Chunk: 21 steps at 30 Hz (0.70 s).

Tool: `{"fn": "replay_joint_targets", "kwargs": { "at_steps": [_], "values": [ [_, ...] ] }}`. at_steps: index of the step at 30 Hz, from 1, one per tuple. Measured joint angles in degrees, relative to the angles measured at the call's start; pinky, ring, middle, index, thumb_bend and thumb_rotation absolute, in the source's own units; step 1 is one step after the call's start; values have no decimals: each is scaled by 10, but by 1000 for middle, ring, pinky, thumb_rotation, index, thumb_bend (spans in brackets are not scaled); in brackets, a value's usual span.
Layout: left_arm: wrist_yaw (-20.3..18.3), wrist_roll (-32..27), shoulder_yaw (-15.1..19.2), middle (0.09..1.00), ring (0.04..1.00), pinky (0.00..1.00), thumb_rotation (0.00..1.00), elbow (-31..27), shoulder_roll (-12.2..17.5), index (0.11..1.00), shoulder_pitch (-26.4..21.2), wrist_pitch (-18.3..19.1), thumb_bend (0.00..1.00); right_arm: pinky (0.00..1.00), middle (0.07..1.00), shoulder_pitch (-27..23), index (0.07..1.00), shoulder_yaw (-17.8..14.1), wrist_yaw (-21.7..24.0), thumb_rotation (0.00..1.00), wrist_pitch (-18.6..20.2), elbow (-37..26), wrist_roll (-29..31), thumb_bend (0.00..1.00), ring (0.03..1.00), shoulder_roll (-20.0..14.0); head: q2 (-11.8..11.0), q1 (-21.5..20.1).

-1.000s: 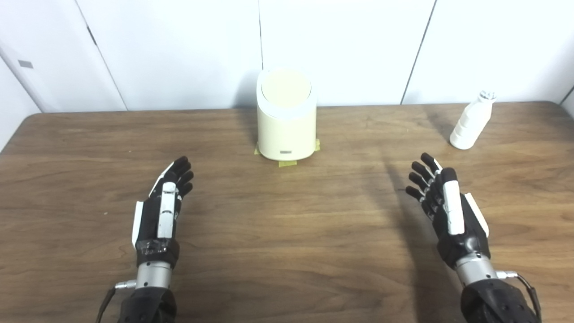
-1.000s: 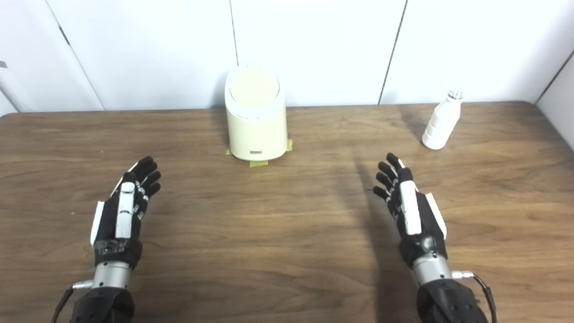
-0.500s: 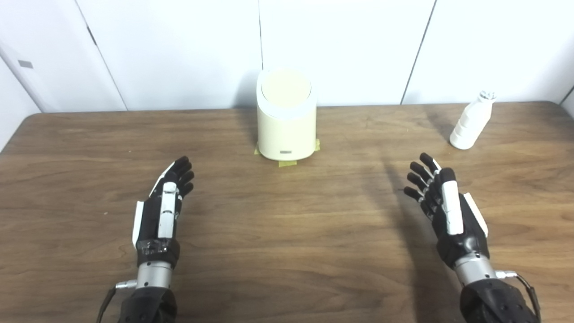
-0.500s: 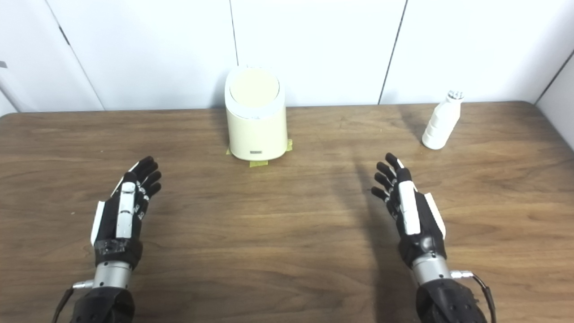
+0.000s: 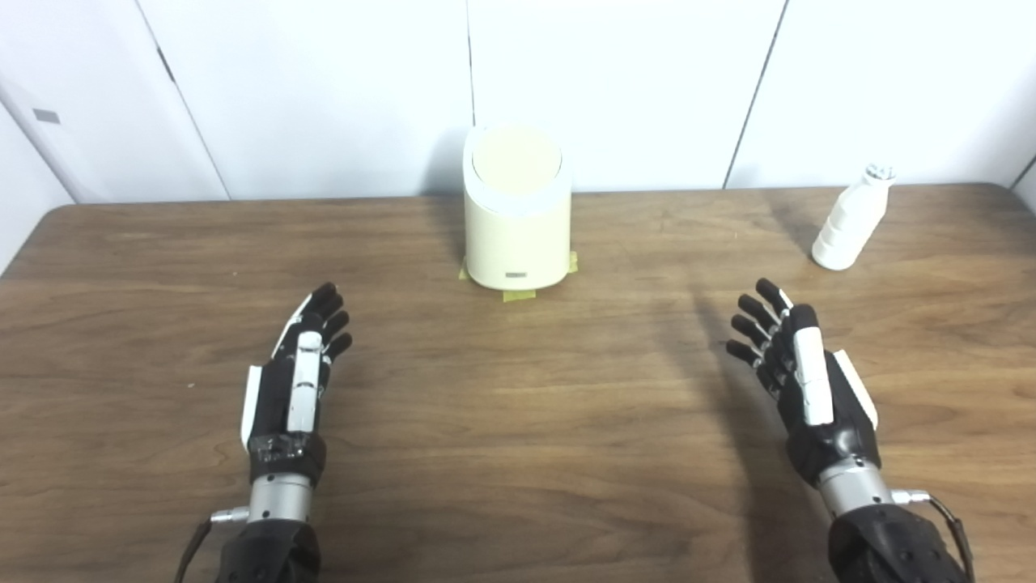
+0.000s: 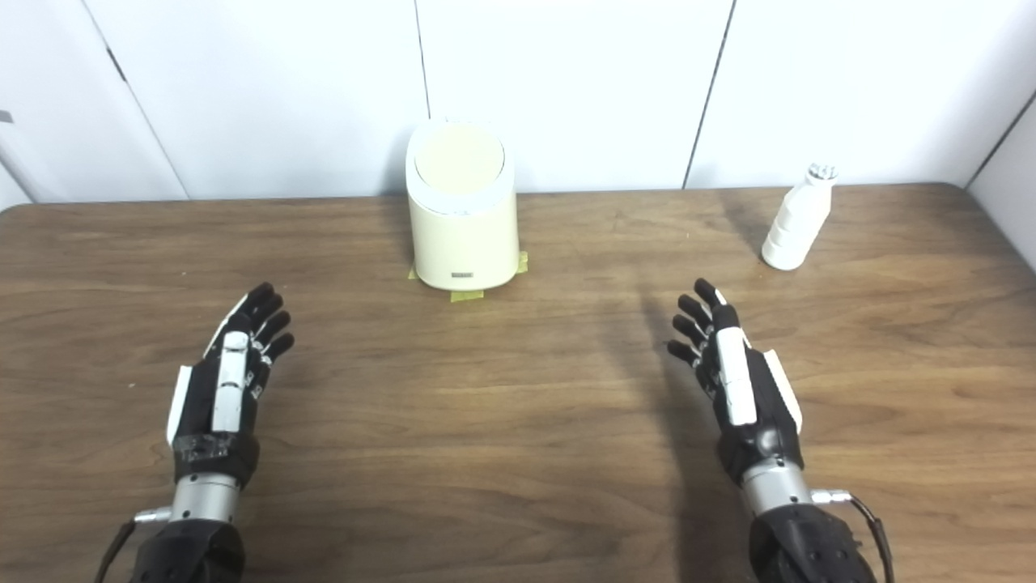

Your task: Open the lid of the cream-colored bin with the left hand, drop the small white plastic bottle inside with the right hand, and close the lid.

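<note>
The cream-colored bin [image 5: 516, 217] stands at the back middle of the wooden table [image 5: 518, 453] with its round lid [image 5: 516, 155] closed. The small white plastic bottle [image 5: 850, 219] stands upright at the back right. My left hand [image 5: 295, 380] is open and empty, near the table's front left, well short of the bin. My right hand [image 5: 797, 372] is open and empty at the front right, short of the bottle and to its left. Both also show in the right eye view: left hand [image 6: 231, 376], right hand [image 6: 736, 376].
Yellow tape pieces [image 5: 518, 295] mark the bin's base. White wall panels [image 5: 631, 81] rise right behind the table's far edge. The table's right corner is rounded near the bottle.
Both hands have shifted only very slightly; each has lowered a little. Bin and bottle have not moved.
</note>
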Motion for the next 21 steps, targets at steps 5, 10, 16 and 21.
{"fn": "replay_joint_targets", "kwargs": {
  "at_steps": [5, 10, 16, 21],
  "values": [
    [1, -1, 5, 899, 893, 886, 814, 7, -1, 908, 0, -8, 468, 868, 932, 1, 975, 1, 0, 1000, -21, 17, 2, 580, 926, 0, -18, 0],
    [-1, -21, 10, 919, 916, 909, 620, 10, -1, 935, 0, -8, 513, 869, 926, 2, 973, 2, 0, 1000, -51, 28, 0, 568, 917, 1, -40, 1],
    [-1, -30, 5, 912, 912, 909, 475, -18, 1, 944, -6, 8, 573, 895, 935, 5, 980, 2, 0, 1000, -61, 34, 5, 569, 930, 2, -54, 1],
    [-2, -22, 0, 913, 914, 888, 418, -44, 4, 951, -14, 43, 603, 883, 936, 7, 981, 4, -1, 1000, -64, 39, 5, 567, 927, 4, -69, 1]
  ]
}}
